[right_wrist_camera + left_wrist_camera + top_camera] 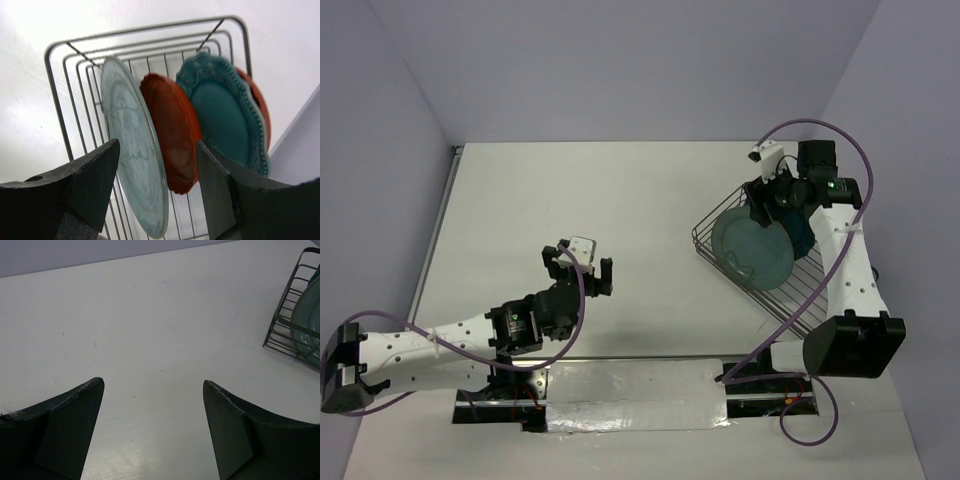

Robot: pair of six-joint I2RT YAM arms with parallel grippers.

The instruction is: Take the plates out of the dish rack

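The dish rack stands at the right of the table. It holds, on edge, a pale grey-green plate in front and a dark teal plate behind. In the right wrist view the pale plate, a red-orange plate, the teal scalloped plate and another red-orange plate stand in the rack. My right gripper hovers over the rack's far end, open, with its jaws to either side of the pale and first red-orange plates and touching neither. My left gripper is open and empty over bare table.
The white table is walled in on the left, back and right. The rack's corner and the pale plate's rim show at the right edge of the left wrist view. A purple cable loops above the right arm.
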